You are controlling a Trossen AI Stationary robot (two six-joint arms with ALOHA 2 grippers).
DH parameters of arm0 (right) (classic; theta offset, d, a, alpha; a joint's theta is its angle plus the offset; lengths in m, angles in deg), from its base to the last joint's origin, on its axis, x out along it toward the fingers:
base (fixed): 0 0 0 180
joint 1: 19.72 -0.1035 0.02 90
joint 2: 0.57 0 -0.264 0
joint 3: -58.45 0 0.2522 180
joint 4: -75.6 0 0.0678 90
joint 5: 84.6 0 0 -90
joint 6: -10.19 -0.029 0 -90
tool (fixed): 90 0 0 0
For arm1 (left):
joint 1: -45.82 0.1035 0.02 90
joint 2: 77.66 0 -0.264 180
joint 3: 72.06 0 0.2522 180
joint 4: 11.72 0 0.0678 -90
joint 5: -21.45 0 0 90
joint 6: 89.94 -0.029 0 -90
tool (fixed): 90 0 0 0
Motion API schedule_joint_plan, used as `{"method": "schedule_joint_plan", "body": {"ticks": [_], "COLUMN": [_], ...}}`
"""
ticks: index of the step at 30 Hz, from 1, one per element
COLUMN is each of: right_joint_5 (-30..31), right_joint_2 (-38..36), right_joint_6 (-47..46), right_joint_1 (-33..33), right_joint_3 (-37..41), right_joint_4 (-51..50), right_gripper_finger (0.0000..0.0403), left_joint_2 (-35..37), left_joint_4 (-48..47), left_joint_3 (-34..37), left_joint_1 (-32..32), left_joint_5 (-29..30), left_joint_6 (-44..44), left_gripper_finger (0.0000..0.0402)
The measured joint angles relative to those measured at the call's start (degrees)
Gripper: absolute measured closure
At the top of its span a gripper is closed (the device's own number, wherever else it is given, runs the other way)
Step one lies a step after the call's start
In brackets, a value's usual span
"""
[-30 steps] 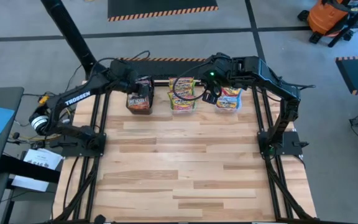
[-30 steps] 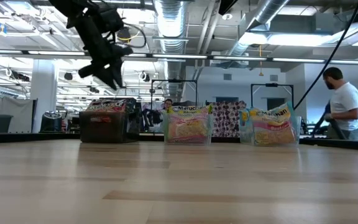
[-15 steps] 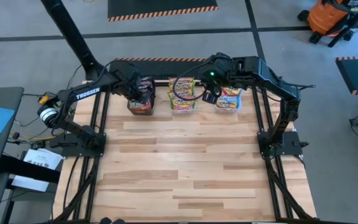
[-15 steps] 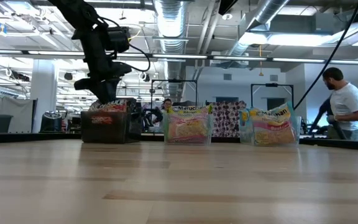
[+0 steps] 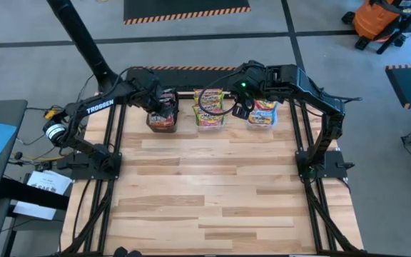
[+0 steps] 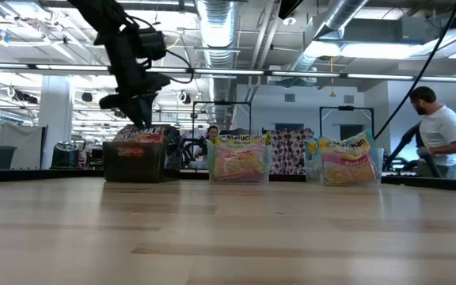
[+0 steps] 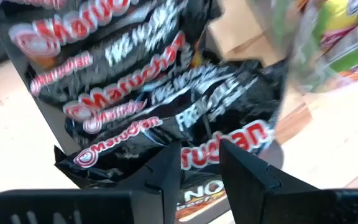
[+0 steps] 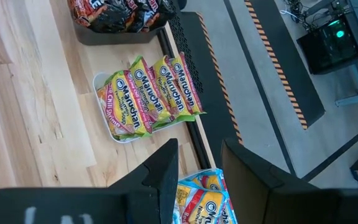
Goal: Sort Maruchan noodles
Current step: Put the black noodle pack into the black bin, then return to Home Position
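Dark Maruchan noodle packets [image 7: 135, 93] stand packed in a black tub [image 5: 161, 121] at the table's far left. My left gripper [image 7: 199, 152] is mostly shut and points steeply down, its tips at the top of those packets [image 6: 137, 133]. Orange-yellow-green packets [image 8: 145, 96] fill a clear tub [image 5: 209, 108] at far centre. Packets with light blue [image 5: 264, 114] fill a third tub [image 6: 345, 161] at far right. My right gripper [image 8: 201, 155] hangs open and high, over the gap between those two tubs [image 5: 242, 108], with nothing between its fingers. My left gripper comes from above, slanting down onto the topmost dark packet [image 7: 197, 158], which runs on behind both fingers. Whether the fingertips touch it I cannot tell.
The three tubs stand in a row along the table's far edge. The wooden tabletop [image 5: 212, 185] stretches bare from them to the near edge. A person [image 6: 439, 131] stands in the room behind the table's right side.
My left gripper has sunk toward the black tub and tipped more steeply downward, so its tips now stand at the dark packets' tops. The gap between its fingers looks the same.
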Motion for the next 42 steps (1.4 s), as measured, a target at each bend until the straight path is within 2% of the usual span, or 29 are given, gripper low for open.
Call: {"method": "schedule_joint_plan", "body": {"ticks": [10,13,18,20,22,26,29,35,38,42], "right_joint_5": [-0.6,-4.9,-14.5,-15.8,-16.1,-16.3,-16.5,-16.5,-16.5,-16.5], "right_joint_2": [-0.8,-2.4,-6.8,-9.0,-11.5,-17.8,-23.7,-34.1,-38.4,-43.7], "right_joint_6": [-0.1,-1.4,-4.1,-5.5,-6.1,-6.9,-7.1,-7.4,-8.8,-11.9], "right_joint_1": [-1.4,-0.7,3.0,4.1,4.9,4.7,4.0,3.6,3.6,2.6], "right_joint_3": [0.0,0.0,0.0,0.0,1.5,9.2,18.8,38.8,46.6,56.6], "right_joint_4": [-0.5,-0.9,-0.9,-0.8,0.1,5.4,12.7,26.3,29.3,36.9], "right_gripper_finger": [0.0257,0.0257,0.0257,0.0257,0.0257,0.0257,0.0257,0.0257,0.0257,0.0257], "left_joint_2": [0.0,0.9,4.8,7.1,9.4,14.3,18.4,27.8,32.3,38.8], "left_joint_4": [-6.6,-6.5,-5.8,-5.7,-5.5,-5.4,-1.4,13.4,19.4,27.3], "left_joint_3": [-9.0,-10.3,-10.4,-10.4,-10.4,-10.4,-7.8,6.0,13.6,23.7], "left_joint_1": [-0.6,-2.0,-6.5,-9.0,-11.8,-17.4,-21.1,-25.9,-28.3,-32.3], "left_joint_5": [0.0,-0.7,-5.5,-5.8,-3.5,3.4,4.7,2.2,0.0,0.1], "left_joint_6": [-0.8,-0.8,-1.0,-1.5,-1.4,-1.0,-1.1,1.2,2.0,3.6], "left_gripper_finger": [0.0301,0.0301,0.0301,0.0301,0.0301,0.0301,0.0301,0.0301,0.0301,0.0301]}}
